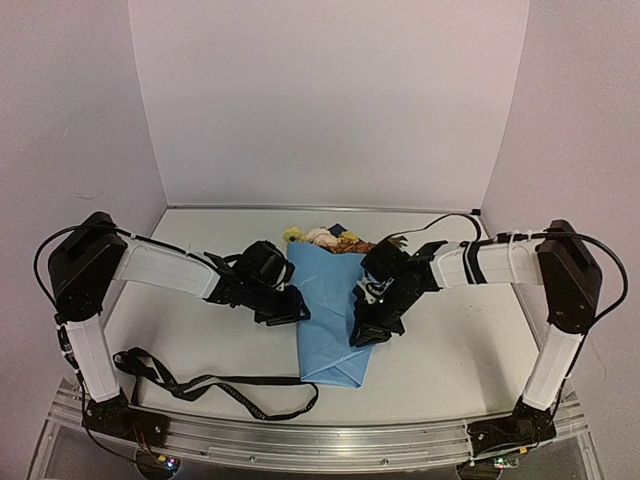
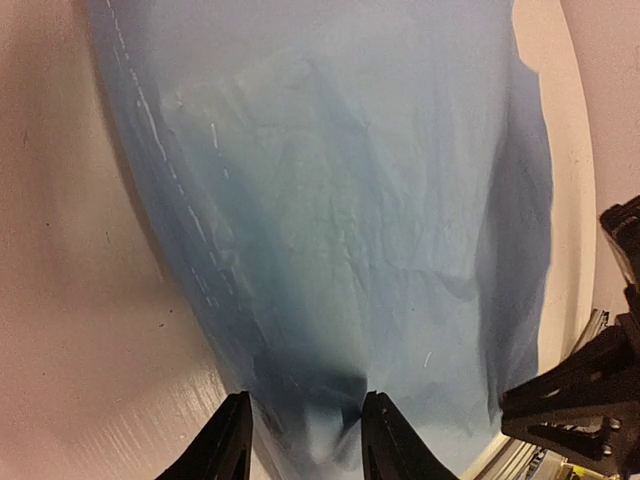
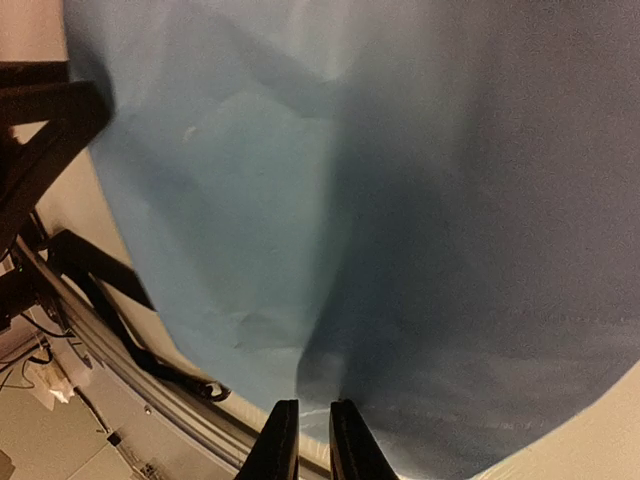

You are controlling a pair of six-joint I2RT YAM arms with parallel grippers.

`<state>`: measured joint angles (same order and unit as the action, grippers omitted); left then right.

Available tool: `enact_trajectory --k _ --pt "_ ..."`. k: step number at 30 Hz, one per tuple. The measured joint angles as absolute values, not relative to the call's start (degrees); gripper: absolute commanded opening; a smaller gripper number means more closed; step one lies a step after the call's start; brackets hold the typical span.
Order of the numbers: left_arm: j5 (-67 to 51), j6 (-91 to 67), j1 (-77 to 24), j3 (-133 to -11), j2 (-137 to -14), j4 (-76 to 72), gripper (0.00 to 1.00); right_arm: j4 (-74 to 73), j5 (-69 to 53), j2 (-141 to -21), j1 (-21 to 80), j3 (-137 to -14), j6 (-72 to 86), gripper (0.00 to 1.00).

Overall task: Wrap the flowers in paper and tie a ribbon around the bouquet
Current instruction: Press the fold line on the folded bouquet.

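Roughly halfway: paper [image 1: 330, 320] folded into cone round flowers [image 1: 325, 237], middle of surface [image 1: 450, 350]. Half-open left gripper [image 1: 290, 312] astride its left edge; nearly closed right gripper [image 1: 365, 335] seemingly pinching right fold. Remaining: tie ribbon [image 1: 215, 385], lying loose front-left.

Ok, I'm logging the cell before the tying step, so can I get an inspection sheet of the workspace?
Surface: pale, flat table.
Job's things: blue paper folded over flowers, heads out at the far end; ribbon loose at front left, not tied.
Clutter: nothing seen.
Grippers: left gripper open astride the paper's left edge; right gripper pinching its right edge.
Cables: black cables loop over both arms.
Surroundings: plain walls on three sides; metal rail in front.
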<state>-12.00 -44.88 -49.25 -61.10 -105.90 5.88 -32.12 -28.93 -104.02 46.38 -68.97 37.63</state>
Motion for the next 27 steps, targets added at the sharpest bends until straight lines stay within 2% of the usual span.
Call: enact_trajectory --k 6,11,16,27 --pt "-11.6 -44.2 -49.3 -59.8 -103.5 7.1 0.48 -27.4 -26.9 -106.5 47.4 -66.0 41.5 0.10" --pt "-11.6 -41.4 -50.6 -59.5 -98.1 8.7 0.35 -24.4 -25.7 -106.7 48.0 -64.8 43.2 0.10" --pt "-16.3 -37.4 -55.2 -59.5 -96.2 8.3 0.20 -23.4 -24.6 -106.7 48.3 -64.2 43.8 0.10" --pt "-23.3 -36.0 -59.3 -57.8 -102.9 8.0 0.10 -23.0 -23.6 -106.7 48.3 -64.2 43.8 0.10"
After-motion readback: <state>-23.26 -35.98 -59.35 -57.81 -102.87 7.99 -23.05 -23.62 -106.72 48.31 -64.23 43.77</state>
